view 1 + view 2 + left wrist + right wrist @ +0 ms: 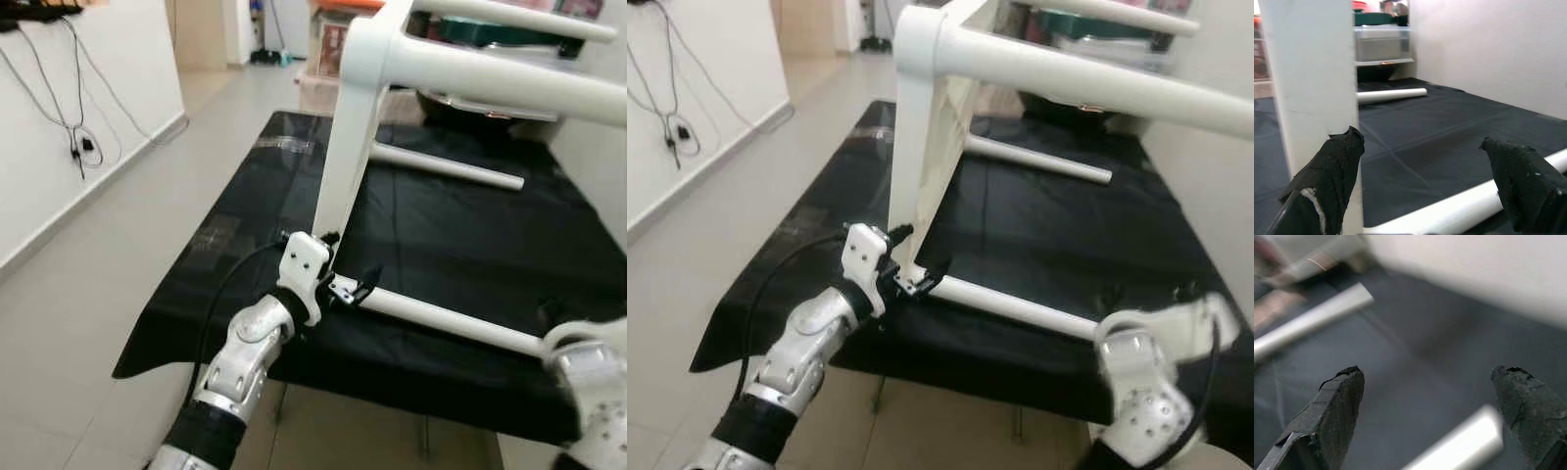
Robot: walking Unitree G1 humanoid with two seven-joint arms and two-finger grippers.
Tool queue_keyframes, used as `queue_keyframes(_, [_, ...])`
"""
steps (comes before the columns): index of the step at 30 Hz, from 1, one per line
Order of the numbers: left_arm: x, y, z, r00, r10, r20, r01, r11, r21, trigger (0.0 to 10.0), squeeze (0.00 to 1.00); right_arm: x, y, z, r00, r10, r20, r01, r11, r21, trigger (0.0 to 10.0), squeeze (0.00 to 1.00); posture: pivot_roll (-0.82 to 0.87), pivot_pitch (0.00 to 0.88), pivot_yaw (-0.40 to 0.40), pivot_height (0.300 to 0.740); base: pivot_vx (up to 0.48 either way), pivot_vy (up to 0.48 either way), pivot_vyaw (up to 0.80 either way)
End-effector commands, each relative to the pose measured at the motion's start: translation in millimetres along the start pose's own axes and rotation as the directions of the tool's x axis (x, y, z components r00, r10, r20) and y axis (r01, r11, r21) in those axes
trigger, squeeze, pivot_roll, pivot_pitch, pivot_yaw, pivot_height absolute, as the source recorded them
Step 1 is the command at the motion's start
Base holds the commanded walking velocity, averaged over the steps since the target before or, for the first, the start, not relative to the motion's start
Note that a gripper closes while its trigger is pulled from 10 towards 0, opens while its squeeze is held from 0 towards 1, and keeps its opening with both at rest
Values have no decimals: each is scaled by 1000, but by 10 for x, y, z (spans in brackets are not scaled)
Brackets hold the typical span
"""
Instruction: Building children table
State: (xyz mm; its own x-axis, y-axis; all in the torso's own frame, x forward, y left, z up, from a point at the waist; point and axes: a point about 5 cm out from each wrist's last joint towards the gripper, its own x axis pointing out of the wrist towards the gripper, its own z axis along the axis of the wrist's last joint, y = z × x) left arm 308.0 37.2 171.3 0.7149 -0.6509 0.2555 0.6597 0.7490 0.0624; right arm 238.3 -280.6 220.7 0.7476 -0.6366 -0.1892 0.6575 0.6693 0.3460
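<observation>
Your left gripper (911, 277) works the frame's foot; your right gripper (1435, 416) swings fast, fingers spread wide on nothing.

Left fingers (1334, 171) are wide apart, one touching the white table frame (926, 147) where it meets the black-covered bench (1058, 245), the nearer white leg tube (1014, 305) lying between them — probably placed to steady the tilted frame, not clamp it. Beyond your left fingertips a second tube (446, 166) juts from the frame. Your right gripper moves just above the near tube's free end, blurred, likely lining up to lift it.
</observation>
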Motion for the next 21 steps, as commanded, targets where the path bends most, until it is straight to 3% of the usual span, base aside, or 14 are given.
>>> queue_keyframes(1, [6,-16,15,1000,-12,5,12,1000,27,10000,0,-55,106,-28,996,70,54,-57,975,-217,10000,231,35,0,-83,740,0,0,0])
queue_keyframes(2, [5,-10,20,1000,-9,7,9,999,32,10000,0,-67,108,7,991,83,107,-44,944,-327,10000,0,36,0,-83,740,0,0,0])
queue_keyframes(4, [-11,17,26,1000,9,10,-9,999,44,10000,0,-70,63,96,968,97,231,40,852,-523,10000,0,47,0,-90,740,0,0,0])
queue_keyframes(5, [-11,17,26,1000,9,10,-9,999,44,10000,0,-70,63,96,968,97,231,40,852,-523,10000,0,47,0,-90,740,0,0,0])
queue_keyframes(7, [-40,53,29,1000,28,8,-28,999,45,10000,0,-75,3,182,948,92,305,110,805,-583,10000,0,47,0,-90,740,0,0,0])
queue_keyframes(11, [-64,79,32,999,45,7,-45,998,44,10000,0,-79,-50,250,935,78,345,154,788,-596,10000,0,47,0,-90,740,0,0,0])
queue_keyframes(12, [-95,105,48,998,68,14,-68,996,50,10000,0,-91,-98,378,899,89,428,232,734,-639,10000,0,50,0,-88,740,0,0,0])
queue_keyframes(14, [-95,105,48,998,68,14,-68,996,50,10000,0,-91,-98,378,899,89,428,232,734,-639,10000,0,50,0,-88,740,0,0,0])
queue_keyframes(15, [-102,111,52,997,73,17,-74,996,52,10000,0,-96,-106,410,889,97,448,251,715,-653,10000,0,50,0,-88,740,0,0,0])
queue_keyframes(19, [-108,231,120,981,180,66,-186,978,94,10000,0,-95,-138,683,787,151,598,392,627,-673,10000,0,53,0,-84,740,0,0,0])
queue_keyframes(21, [-85,295,151,971,225,83,-232,967,103,10000,0,-110,-115,767,749,178,638,420,618,-665,10000,0,53,0,-84,740,0,0,0])
